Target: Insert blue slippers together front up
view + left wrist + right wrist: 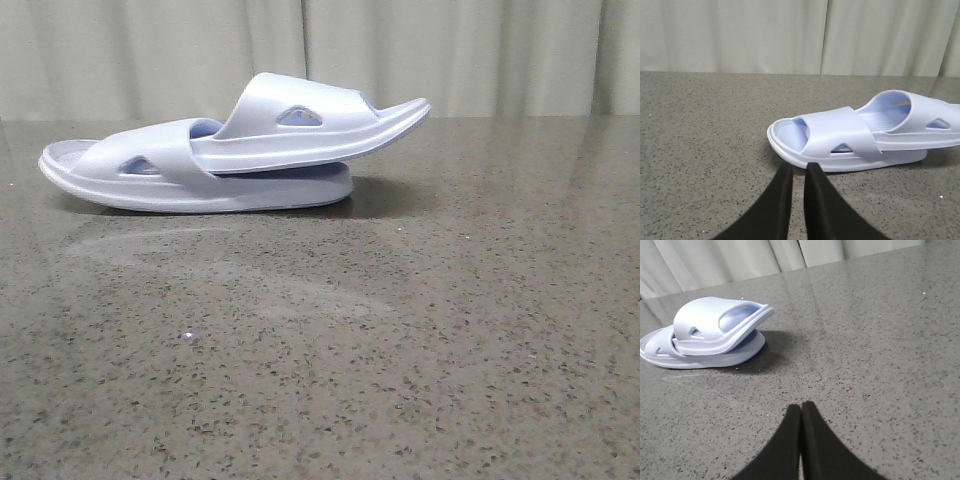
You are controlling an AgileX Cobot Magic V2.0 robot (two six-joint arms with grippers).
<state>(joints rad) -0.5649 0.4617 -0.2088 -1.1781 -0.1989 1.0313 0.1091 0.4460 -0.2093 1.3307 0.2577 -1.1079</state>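
The two blue slippers lie nested at the back left of the table. The lower slipper (150, 170) lies flat. The upper slipper (300, 115) is pushed under its strap and tilts up to the right. The left wrist view shows the lower slipper (840, 135) and upper slipper (920, 115) just beyond my left gripper (799, 167). That gripper is empty, with only a narrow slit between its black fingers. My right gripper (801, 406) is shut and empty, well away from the pair (710, 335). Neither gripper shows in the front view.
A dark speckled stone table (400, 350) carries the slippers. Pale curtains (500, 50) hang behind its far edge. A tiny pale speck (187, 339) lies on the table in front of the slippers.
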